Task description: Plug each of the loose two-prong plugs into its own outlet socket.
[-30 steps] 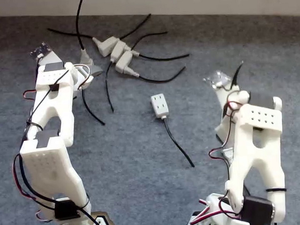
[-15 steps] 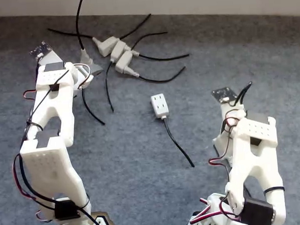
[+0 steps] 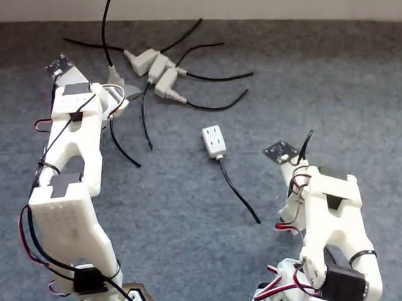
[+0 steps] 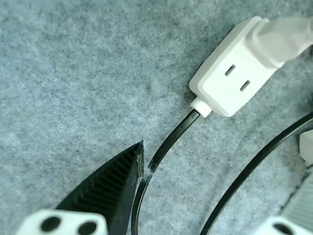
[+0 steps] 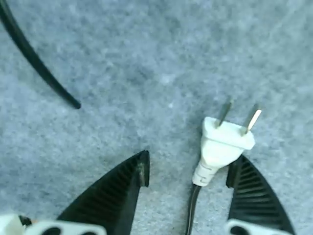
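Note:
A white two-prong plug [image 5: 224, 143] lies on the grey carpet between the fingers of my right gripper [image 5: 188, 169], close to one finger; the jaws stand open around it. The right arm [image 3: 327, 205] hangs low at the front right. My left gripper [image 4: 220, 171] is open over the black cord [image 4: 168, 144] of a white outlet socket [image 4: 234, 81], which has a plug [image 4: 281, 32] in one side and two free slots facing up. In the high view this socket [image 3: 114, 77] lies beside the left gripper [image 3: 122, 94]. Another white outlet socket [image 3: 214, 141] lies mid-table.
Three joined plug-and-socket pairs [image 3: 156, 69] with black cords lie at the back. The mid-table socket's cord [image 3: 239, 192] runs toward the right arm, and its cut end [image 5: 74, 103] lies beyond the right gripper. Grey carpet [image 3: 358, 83] covers the table.
The right arm has swung down and toward the front, its wrist dropping closer to the carpet. The left arm has only edged slightly to the right.

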You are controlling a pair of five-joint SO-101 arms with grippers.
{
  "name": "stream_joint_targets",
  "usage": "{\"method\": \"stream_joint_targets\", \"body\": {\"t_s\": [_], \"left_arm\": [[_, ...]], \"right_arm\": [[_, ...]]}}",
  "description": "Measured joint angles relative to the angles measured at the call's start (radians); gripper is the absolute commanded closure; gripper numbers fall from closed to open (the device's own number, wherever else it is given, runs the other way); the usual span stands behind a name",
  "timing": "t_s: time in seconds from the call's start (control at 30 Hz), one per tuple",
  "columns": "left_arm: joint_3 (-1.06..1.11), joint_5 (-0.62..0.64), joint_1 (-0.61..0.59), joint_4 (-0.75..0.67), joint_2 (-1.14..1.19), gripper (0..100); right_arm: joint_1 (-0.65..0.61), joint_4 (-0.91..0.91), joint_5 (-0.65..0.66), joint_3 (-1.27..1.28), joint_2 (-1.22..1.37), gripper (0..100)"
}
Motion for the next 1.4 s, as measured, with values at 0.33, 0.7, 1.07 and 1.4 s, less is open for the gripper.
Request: {"method": "stream_joint_targets", "body": {"t_s": [0.33,0.7,1.07,1.4], "left_arm": [[0.0,0.0,0.0,0.0,0.0,54],[0.0,0.0,0.0,0.0,0.0,54],[0.0,0.0,0.0,0.0,0.0,54],[0.0,0.0,0.0,0.0,0.0,54]], "right_arm": [[0.002,-0.109,0.0,0.025,-0.003,81.4],[0.002,-0.187,-0.172,0.031,-0.002,81.4],[-0.011,-0.212,-0.252,0.032,-0.002,81.8],[-0.015,-0.213,-0.253,0.031,-0.002,81.8]]}}
